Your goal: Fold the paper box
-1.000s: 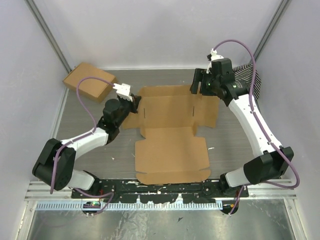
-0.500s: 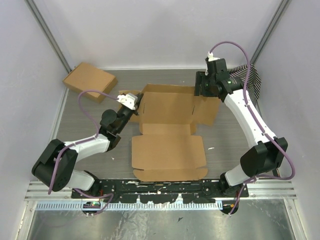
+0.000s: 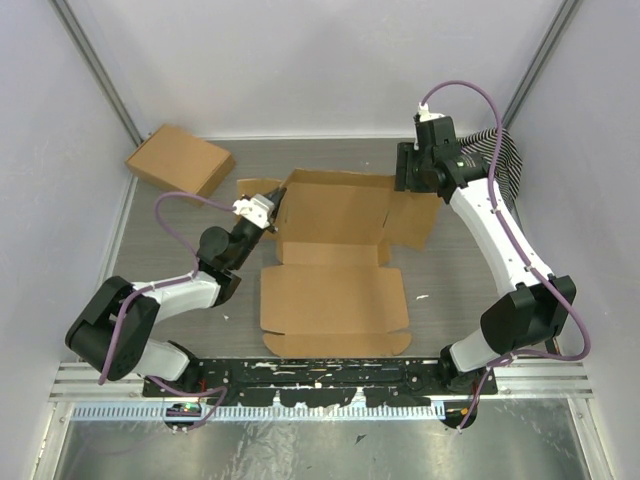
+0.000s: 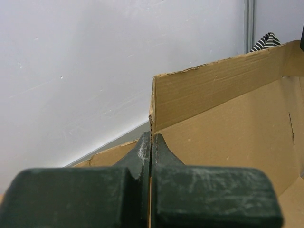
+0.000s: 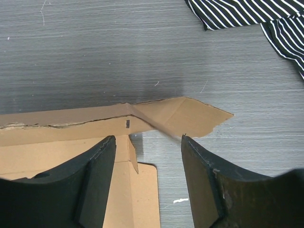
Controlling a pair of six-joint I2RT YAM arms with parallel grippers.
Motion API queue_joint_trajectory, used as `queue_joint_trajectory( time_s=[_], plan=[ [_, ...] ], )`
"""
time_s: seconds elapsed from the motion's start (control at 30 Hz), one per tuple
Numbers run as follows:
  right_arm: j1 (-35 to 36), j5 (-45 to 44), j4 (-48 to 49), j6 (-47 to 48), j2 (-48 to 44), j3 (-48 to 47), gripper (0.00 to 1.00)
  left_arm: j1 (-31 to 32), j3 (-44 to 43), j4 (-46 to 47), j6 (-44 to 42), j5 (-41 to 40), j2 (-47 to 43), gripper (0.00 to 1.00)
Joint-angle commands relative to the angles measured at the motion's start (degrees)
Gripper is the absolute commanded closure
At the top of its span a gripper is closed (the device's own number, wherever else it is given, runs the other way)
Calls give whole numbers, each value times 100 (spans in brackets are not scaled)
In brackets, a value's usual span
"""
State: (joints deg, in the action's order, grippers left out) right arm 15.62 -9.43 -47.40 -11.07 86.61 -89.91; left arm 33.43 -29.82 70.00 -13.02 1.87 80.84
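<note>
- The paper box point(image 3: 335, 290) lies on the desk point(image 3: 160, 250) between the two arms. Its big front panel is flat, and its rear panel is tilted up as a wall.
- The wall's long axis runs side to side, with one pincer at each end.
- The left pincer point(image 3: 270, 212) is closed on the left end of that wall. In its wrist view the cardboard's upright edge drops straight into the seam between the shut jaws point(image 4: 151, 145). The rest of the panel stretches off to that pincer's right.
- The right pincer point(image 3: 408, 175) hangs over the opposite rear corner with its jaws apart and the corner's edge between them.
- In the right wrist view the wall's top edge comes in from the left and ends at the gap between the fingers point(image 5: 147, 142).
- From there the corner flap point(image 5: 190, 118) splays outward, pointing ahead and to the right of that pincer and lying low toward the desk.
- The wall's right corner looks like the part the next move depends on. The right arm is much the nearer, and the flap's fold line sits between its open jaws.
- Judged from this, the pincer would close on the wall's right corner and leave the flap pointing outward.
- A striped cloth point(image 5: 247, 14) lies beyond the flap, well apart from it.
</note>
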Motion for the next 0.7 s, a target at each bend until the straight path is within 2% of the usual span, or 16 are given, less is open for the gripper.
queue_joint_trajectory(
  time_s=[0.0, 0.23, 0.37, 0.57, 0.63, 0.67],
  plan=[
    [-30, -91, 175, 76, -232, -258, 38, 14, 40, 480, -153, -45, 26, 100],
    [-45, -29, 260, 208, -91, -223, 41, 14, 32, 479, -44, 44, -7, 100],
    [-48, 242, 292, 204, -8, -102, 62, 14, 22, 479, -5, 59, 25, 100],
    [-45, 402, 293, 128, 96, 187, 83, 14, -20, 463, 124, 6, 63, 100],
    [-45, 470, 301, 86, 123, 248, 95, 16, -45, 413, 204, -27, 58, 100],
    [-44, 503, 308, 72, 137, 259, 98, 13, -52, 373, 247, -35, 49, 100]
  ],
)
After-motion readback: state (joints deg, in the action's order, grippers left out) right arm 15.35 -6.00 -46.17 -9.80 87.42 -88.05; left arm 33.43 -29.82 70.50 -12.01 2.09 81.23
